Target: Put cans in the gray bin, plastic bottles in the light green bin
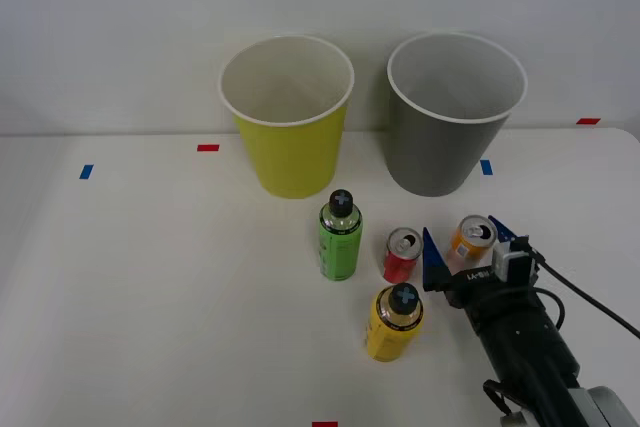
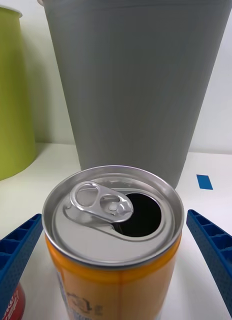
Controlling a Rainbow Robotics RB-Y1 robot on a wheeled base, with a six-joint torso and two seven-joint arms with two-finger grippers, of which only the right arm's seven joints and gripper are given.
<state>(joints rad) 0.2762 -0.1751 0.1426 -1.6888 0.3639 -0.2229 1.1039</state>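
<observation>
While the orange can (image 1: 473,237) stood upright on the tabletop (image 1: 150,297), between the gray bin (image 1: 455,112) and the arm, the right end effector (image 1: 462,239) was spread wide with one blue finger (image 2: 16,250) on each side of it and neither pad touching. The can's pull-tab top was already open. The red can (image 1: 402,255) stood just beside it, close to the nearer finger, with the yellow bottle (image 1: 395,322) and the green bottle (image 1: 340,237) a little further off. Both bins looked empty, the light green bin (image 1: 290,117) next to the gray one.

The likeliest trouble was the finger on the red can's side clipping that can if the arm shifted toward it, knocking it toward the bottles. An off-center squeeze could also tip or dent the thin orange can, and a low carry might catch the gray bin's rim.

No brand or writing on any label could be read.
</observation>
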